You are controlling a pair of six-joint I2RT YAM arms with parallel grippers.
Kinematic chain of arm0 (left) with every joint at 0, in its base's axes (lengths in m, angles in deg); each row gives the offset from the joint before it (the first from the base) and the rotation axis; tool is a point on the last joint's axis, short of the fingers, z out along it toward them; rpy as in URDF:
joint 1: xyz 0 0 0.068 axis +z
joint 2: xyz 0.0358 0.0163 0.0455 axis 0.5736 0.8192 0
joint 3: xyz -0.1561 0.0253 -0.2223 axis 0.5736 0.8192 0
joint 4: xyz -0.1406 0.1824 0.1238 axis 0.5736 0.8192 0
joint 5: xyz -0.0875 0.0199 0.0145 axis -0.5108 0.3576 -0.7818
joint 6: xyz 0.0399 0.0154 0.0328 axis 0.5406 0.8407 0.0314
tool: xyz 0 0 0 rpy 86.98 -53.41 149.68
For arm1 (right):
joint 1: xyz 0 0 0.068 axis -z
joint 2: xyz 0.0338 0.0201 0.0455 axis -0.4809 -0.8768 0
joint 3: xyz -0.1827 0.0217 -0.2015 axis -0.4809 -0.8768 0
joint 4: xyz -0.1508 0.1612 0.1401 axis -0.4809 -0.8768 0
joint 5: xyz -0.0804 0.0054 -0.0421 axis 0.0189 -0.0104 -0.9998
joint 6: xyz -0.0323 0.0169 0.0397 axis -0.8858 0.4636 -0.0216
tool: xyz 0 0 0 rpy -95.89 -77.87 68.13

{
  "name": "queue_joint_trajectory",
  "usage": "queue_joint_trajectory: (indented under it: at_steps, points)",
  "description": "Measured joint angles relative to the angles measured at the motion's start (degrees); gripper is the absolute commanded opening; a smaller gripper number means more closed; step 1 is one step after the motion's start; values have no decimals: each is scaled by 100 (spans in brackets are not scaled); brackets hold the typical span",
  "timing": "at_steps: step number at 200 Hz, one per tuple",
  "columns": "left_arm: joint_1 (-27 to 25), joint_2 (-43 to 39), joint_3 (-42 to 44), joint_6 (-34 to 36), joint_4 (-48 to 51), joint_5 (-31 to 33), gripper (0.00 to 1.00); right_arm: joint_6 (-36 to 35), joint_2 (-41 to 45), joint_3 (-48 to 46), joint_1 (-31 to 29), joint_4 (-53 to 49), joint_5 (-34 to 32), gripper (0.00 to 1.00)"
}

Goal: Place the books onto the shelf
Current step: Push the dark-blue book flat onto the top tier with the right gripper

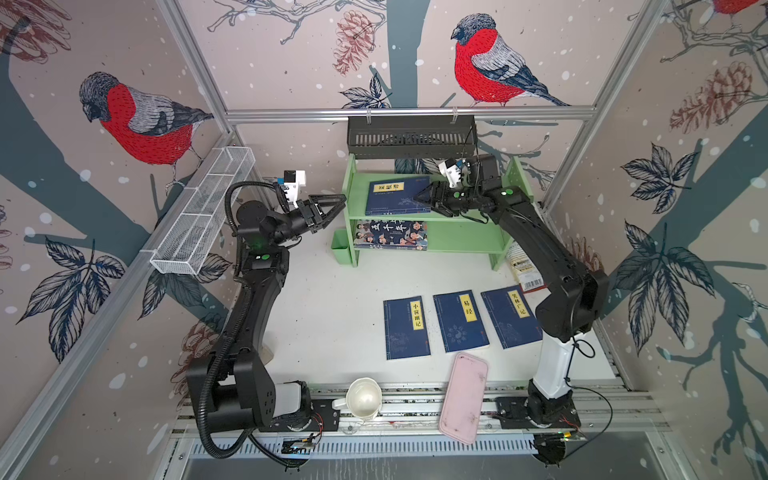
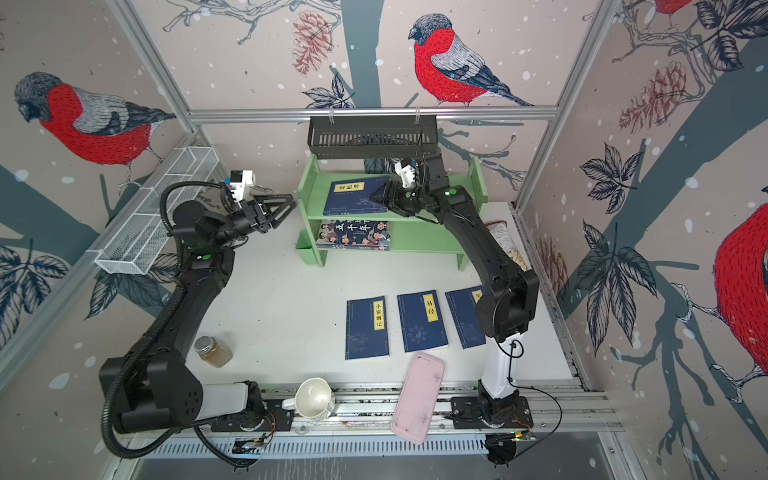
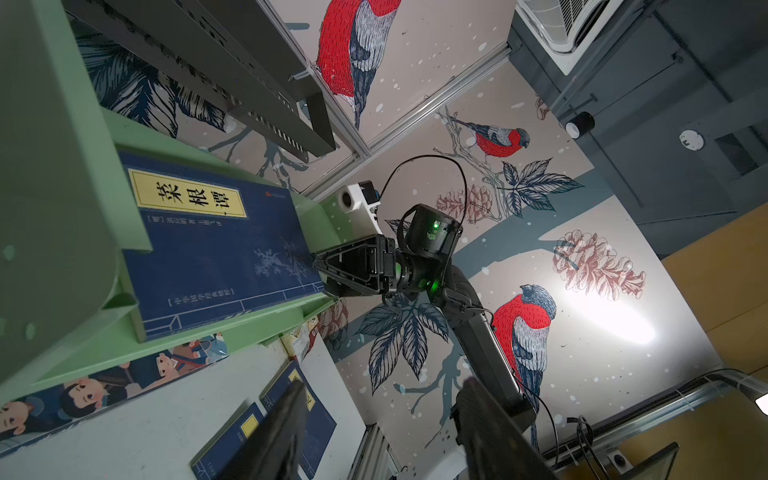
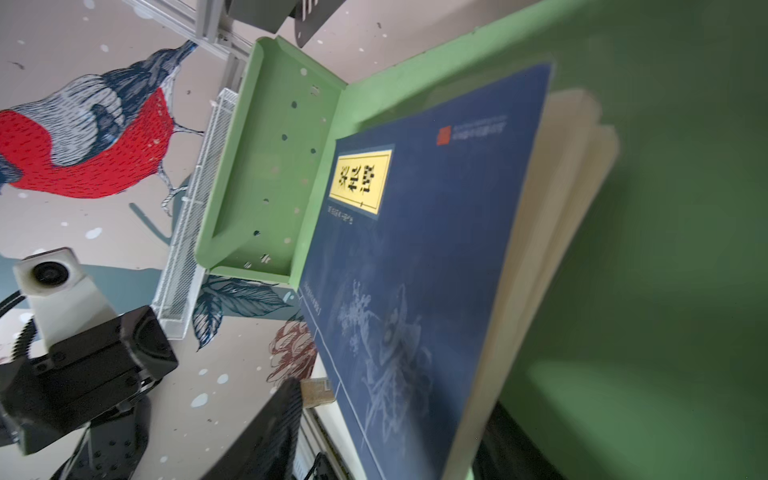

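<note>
Book with the yellow label lies flat on the top tier of shelf, toward its left end, long axis along the tier. Right gripper sits at its right edge, jaws parted astride that edge, not pinching. Cartoon book on lower tier. Three navy books flat toward the table's front-right corner, closer to the right arm. Left gripper spread, empty, just off the shelf's left panel.

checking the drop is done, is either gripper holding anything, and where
Left gripper holds nothing. Right gripper has jaws apart around the edge of the navy book on the top tier of the shelf; it looks let go.
</note>
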Motion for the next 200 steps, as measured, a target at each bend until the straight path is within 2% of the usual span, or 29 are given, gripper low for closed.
queue_joint_trajectory:
  at_steps: [48,98,139,200]
  points:
    - [0,-11,15,-37,0,-11,59,-374,-131,463,-105,-688,-859,65]
    - [0,-11,52,-37,0,-90,59,-542,-122,570,-144,-774,-1604,66]
    - [7,-11,70,-37,0,-94,59,-564,-238,658,-144,-667,-1829,66]
    - [17,-15,125,-37,0,-94,59,-645,-588,940,-173,-422,-1757,63]
